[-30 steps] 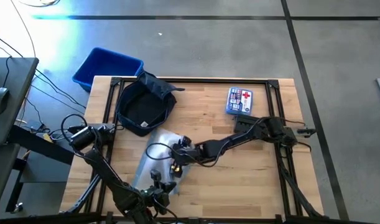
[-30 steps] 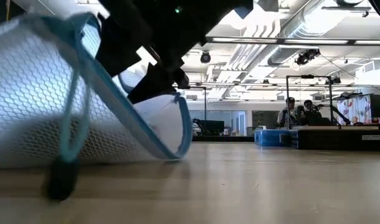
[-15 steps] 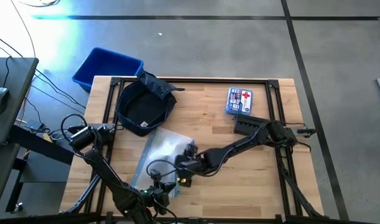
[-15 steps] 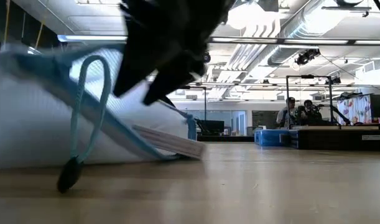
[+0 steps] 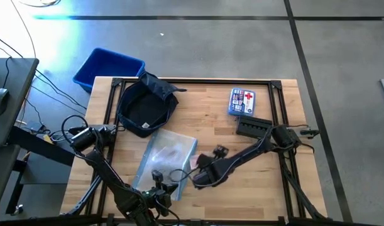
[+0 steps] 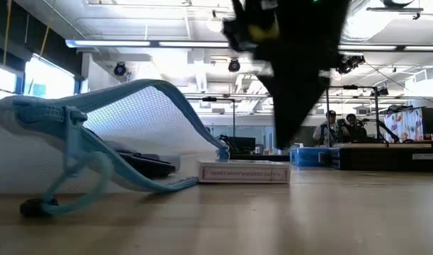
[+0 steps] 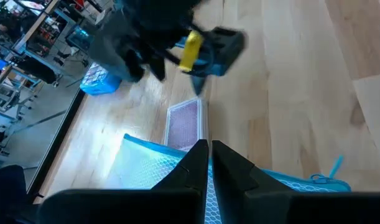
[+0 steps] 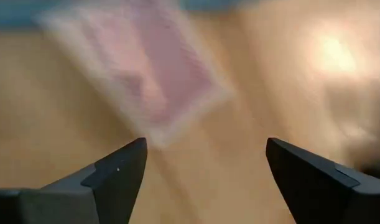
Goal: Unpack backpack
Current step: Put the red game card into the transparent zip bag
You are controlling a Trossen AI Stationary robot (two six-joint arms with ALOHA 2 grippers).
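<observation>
The dark navy backpack [image 5: 144, 107] lies open at the table's far left, and no gripper touches it. A clear mesh pouch with blue trim [image 5: 166, 157] lies nearer the front. My left gripper [image 7: 208, 158] is shut on nothing above its near end. A flat pink box [image 7: 186, 124] rests on the table at the pouch's mouth. My right gripper [image 8: 205, 168] hangs open just above the box, pointing steeply down, and touches nothing. My left gripper hovers over the pouch with its two fingers shut and empty, coming from the table's near side and slanting down. The upper layer [image 6: 152, 88] stands arched above the table, while the rest of the pouch lies on the wood.
A first-aid box [image 5: 242, 102] and a black flat item [image 5: 251, 127] lie at the far right. A bright blue bin [image 5: 109, 68] stands off the table's far left corner. Something dark [image 6: 142, 161] lies inside the pouch. Bare wood spreads to the right of the box.
My right gripper has drawn out of the pouch's mouth toward the table's right edge and tipped steeply downward. The flat box has come out with it and now lies flat on the wood. The pouch's upper layer has sunk lower.
</observation>
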